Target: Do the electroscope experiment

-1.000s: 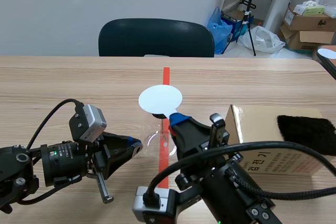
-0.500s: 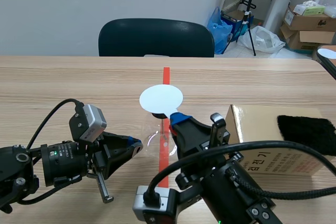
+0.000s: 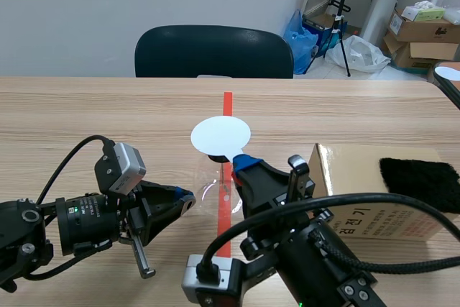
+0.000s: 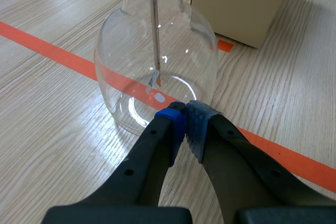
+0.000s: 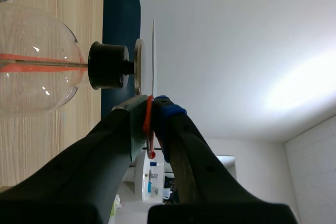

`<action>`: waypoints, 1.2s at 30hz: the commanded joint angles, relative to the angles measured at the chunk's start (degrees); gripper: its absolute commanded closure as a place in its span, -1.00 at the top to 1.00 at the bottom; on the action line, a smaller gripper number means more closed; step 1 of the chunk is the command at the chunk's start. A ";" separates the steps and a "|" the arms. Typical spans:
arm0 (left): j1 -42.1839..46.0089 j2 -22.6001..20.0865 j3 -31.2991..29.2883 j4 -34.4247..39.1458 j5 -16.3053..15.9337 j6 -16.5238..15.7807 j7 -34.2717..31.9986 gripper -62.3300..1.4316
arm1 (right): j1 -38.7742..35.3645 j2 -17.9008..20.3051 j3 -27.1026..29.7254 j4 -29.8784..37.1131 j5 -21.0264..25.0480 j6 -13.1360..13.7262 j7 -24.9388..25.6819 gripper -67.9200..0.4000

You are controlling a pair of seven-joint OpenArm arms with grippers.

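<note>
Electroscope (image 4: 123, 66): a clear round glass flask is stood upright on the orange tape and closed by a black stopper (image 5: 107, 65). A metal rod (image 4: 155, 35) is hung inside. A white disc (image 3: 221, 136) is seen just above.

The flask (image 4: 121, 77) is clear glossy glass, its rod (image 4: 155, 35) metal; disc (image 3: 221, 134) matt white; table (image 3: 108, 113) wood-grain; box (image 3: 359, 170) cardboard.

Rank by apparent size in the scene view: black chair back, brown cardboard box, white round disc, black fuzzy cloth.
1. brown cardboard box
2. black chair back, farther away, so only apparently smaller
3. black fuzzy cloth
4. white round disc
</note>
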 commanded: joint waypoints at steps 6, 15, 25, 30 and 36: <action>0.00 -0.20 -0.48 1.11 -0.59 -0.09 -0.63 -0.87 | 0.87 0.28 0.55 0.26 0.02 -0.61 -0.87 -0.96; 0.00 -0.20 -0.48 1.11 -0.59 -0.09 -0.66 -0.87 | 0.90 0.31 0.55 0.26 0.02 -0.61 -0.96 -0.96; 0.00 -0.17 -0.48 1.11 -0.59 -0.09 -0.70 -0.87 | 2.19 0.33 0.55 0.26 0.28 -0.59 -5.25 -0.96; 0.00 -0.17 -0.48 1.11 -0.59 -0.09 -0.68 -0.87 | 2.80 0.33 0.52 0.26 0.46 -0.57 -8.90 -0.96; 0.00 -0.17 -0.48 1.11 -0.59 -0.09 -0.74 -0.87 | 2.91 0.66 0.52 0.26 0.48 -0.37 -13.84 -0.96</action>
